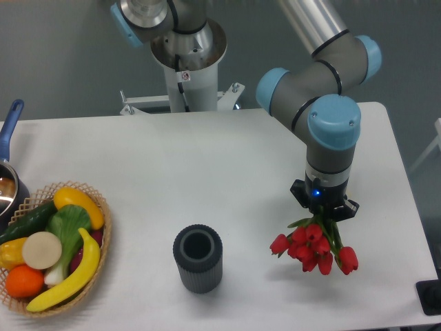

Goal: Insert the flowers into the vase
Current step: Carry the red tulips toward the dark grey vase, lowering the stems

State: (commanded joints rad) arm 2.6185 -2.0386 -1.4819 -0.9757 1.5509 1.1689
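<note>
The flowers [315,247], a bunch of red tulip buds with green stems and leaves, hang at the right of the table with their buds toward the front edge. My gripper [324,215] points down over their stems and is shut on them; the fingers are mostly hidden by the wrist and the leaves. The vase [198,258], a dark grey ribbed cylinder with an open round mouth, stands upright at front centre, well to the left of the flowers. Its mouth is empty.
A wicker basket [103,238] of fruit and vegetables sits at the front left. A pot with a blue handle [9,125] is at the left edge. The arm's base [186,65] stands at the back. A dark object [431,296] is at the front right corner.
</note>
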